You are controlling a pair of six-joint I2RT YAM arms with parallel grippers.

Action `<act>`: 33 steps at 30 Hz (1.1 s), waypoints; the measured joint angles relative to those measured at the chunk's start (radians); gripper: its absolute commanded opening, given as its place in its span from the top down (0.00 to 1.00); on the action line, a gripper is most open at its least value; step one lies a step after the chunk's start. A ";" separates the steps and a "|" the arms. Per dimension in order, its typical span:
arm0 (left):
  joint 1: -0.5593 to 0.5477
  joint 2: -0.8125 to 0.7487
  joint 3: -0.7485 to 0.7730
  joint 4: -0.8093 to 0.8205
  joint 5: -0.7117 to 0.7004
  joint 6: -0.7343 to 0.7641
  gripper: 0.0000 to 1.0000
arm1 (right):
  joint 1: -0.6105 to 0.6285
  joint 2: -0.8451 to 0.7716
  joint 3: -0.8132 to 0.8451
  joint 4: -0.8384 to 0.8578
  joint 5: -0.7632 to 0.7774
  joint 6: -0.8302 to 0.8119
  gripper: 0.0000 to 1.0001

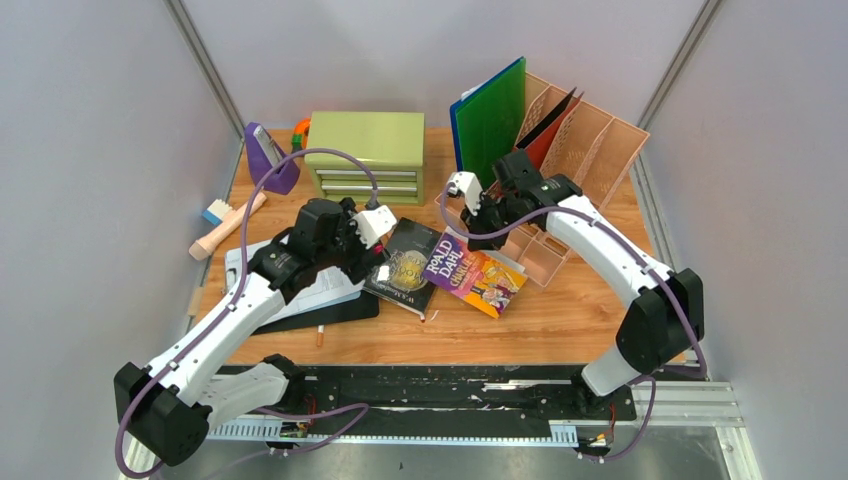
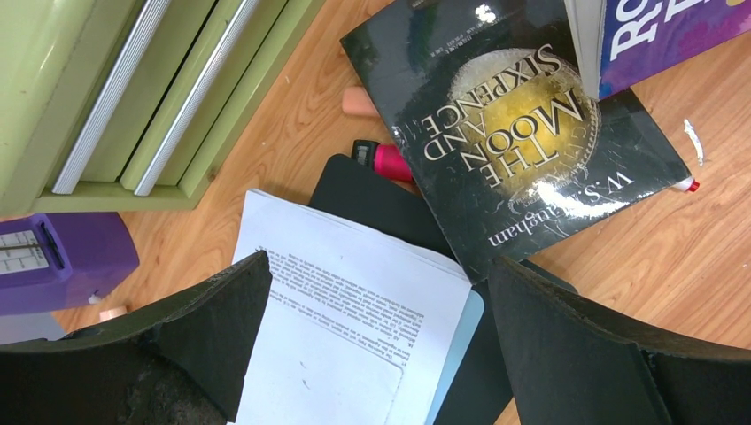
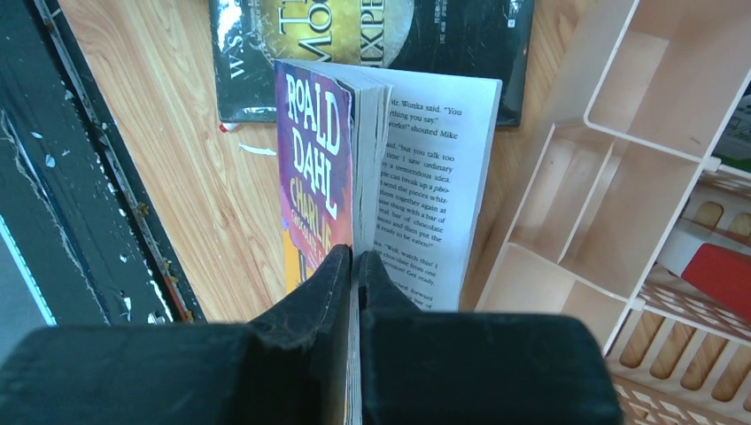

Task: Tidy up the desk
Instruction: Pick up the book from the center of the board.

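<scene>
Progress check: early days, I'd say. The table [image 1: 560, 320] is the orange-brown wood-grain top everything sits on, and most of the clutter is loose in the middle of it.

Looks sorted: a green folder [image 1: 492, 115] and a dark red one stand in the pink file rack [image 1: 590, 140] at the back right. The olive drawer chest [image 1: 365, 150] sits at the back, drawers closed.

In hand: the right end effector [image 3: 354, 257] is pressed together on the edge of the Roald Dahl paperback [image 3: 312, 150], with the cover and pages fanning apart just beside the rack's low trays. My guess is it's about to be let go.

Left to do:
- The Moon and Sixpence book [image 2: 514, 133], flat on the table with the paperback overlapping its corner
- printed sheets [image 2: 354, 301] on a black folder [image 1: 330, 312]; the left end effector [image 2: 376, 292] hangs over them, fingers spread wide, holding nothing
- a pink marker [image 2: 390, 162] poking out from under the dark book
- a wooden-handled brush [image 1: 225, 228] and a purple gadget [image 1: 268, 155] at the far left

So roughly one item underway, plenty to go.
</scene>
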 measured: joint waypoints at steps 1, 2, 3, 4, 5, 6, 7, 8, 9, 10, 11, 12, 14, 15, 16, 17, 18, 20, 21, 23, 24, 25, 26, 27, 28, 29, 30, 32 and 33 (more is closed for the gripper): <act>0.001 0.000 0.000 0.000 0.000 -0.001 0.00 | 0.000 0.004 0.005 0.002 -0.007 0.004 1.00; 0.002 0.000 0.000 0.000 0.000 -0.002 0.00 | 0.000 0.011 0.011 0.004 -0.013 0.011 1.00; 0.003 0.000 0.000 0.000 0.000 -0.003 0.00 | 0.000 0.022 0.015 0.012 -0.017 0.022 1.00; 0.003 0.000 0.000 0.000 0.000 -0.004 0.00 | 0.000 0.035 0.017 0.018 -0.018 0.030 0.98; 0.004 0.000 0.000 0.000 0.000 -0.006 0.00 | 0.000 0.051 0.018 0.027 -0.018 0.041 0.95; 0.004 0.000 0.000 0.001 0.000 -0.008 0.00 | 0.000 0.071 0.018 0.039 -0.017 0.052 0.91; 0.005 0.000 0.000 0.002 0.000 -0.010 0.00 | 0.000 0.094 0.018 0.050 -0.016 0.064 0.86; 0.007 0.000 0.000 0.003 0.000 -0.012 0.00 | 0.000 0.116 0.018 0.060 -0.014 0.076 0.75; 0.009 0.000 0.000 0.003 -0.001 -0.014 0.00 | 0.000 0.135 0.018 0.072 -0.012 0.086 0.67; 0.011 0.000 0.000 0.003 -0.001 -0.014 0.00 | 0.000 0.161 0.020 0.085 -0.013 0.099 0.59; 0.012 0.000 0.000 0.004 -0.001 -0.015 0.00 | 0.000 0.177 0.020 0.092 -0.014 0.113 0.50; 0.014 0.000 0.000 0.005 -0.001 -0.016 0.00 | -0.001 0.196 0.024 0.094 -0.017 0.119 0.43; 0.016 0.000 0.000 0.006 -0.002 -0.018 0.00 | 0.000 0.230 0.029 0.106 -0.026 0.136 0.34; 0.017 0.000 0.000 0.006 -0.002 -0.019 0.00 | 0.000 0.246 0.032 0.108 -0.028 0.140 0.32; 0.017 0.000 0.000 0.006 -0.002 -0.019 0.00 | 0.000 0.259 0.035 0.111 -0.032 0.142 0.29; 0.017 0.000 0.000 0.006 -0.003 -0.019 0.00 | 0.000 0.273 0.037 0.113 -0.034 0.143 0.26; 0.017 0.000 -0.001 0.006 -0.003 -0.020 0.00 | 0.000 0.281 0.038 0.116 -0.034 0.143 0.24; 0.019 -0.002 -0.005 0.007 -0.004 -0.020 0.00 | 0.000 0.297 0.039 0.118 -0.035 0.142 0.22; 0.020 -0.003 -0.008 0.007 -0.004 -0.020 0.00 | 0.000 0.306 0.039 0.119 -0.034 0.140 0.21; 0.022 -0.005 -0.013 0.007 -0.004 -0.020 0.00 | 0.000 0.318 0.039 0.121 -0.033 0.134 0.19; 0.023 -0.005 -0.014 0.007 -0.004 -0.021 0.00 | 0.000 0.323 0.039 0.122 -0.032 0.128 0.18; 0.023 -0.005 -0.016 0.007 -0.004 -0.021 0.00 | 0.000 0.328 0.039 0.124 -0.032 0.123 0.18; 0.023 -0.005 -0.016 0.007 -0.004 -0.020 0.00 | 0.000 0.333 0.039 0.123 -0.031 0.117 0.18; 0.023 -0.005 -0.017 0.007 -0.004 -0.021 0.00 | 0.000 0.338 0.039 0.124 -0.031 0.109 0.18; 0.023 -0.005 -0.017 0.007 -0.004 -0.021 0.00 | 0.000 0.343 0.039 0.124 -0.029 0.102 0.17; 0.023 -0.005 -0.017 0.007 -0.004 -0.021 0.00 | 0.000 0.345 0.039 0.124 -0.027 0.094 0.17; 0.023 -0.006 -0.017 0.007 -0.004 -0.021 0.00 | 0.000 0.349 0.039 0.124 -0.025 0.085 0.17; 0.023 -0.006 -0.017 0.007 -0.004 -0.020 0.00 | 0.000 0.353 0.039 0.124 -0.024 0.069 0.17; 0.023 -0.006 -0.017 0.007 -0.004 -0.021 0.00 | 0.000 0.356 0.038 0.124 -0.024 0.059 0.17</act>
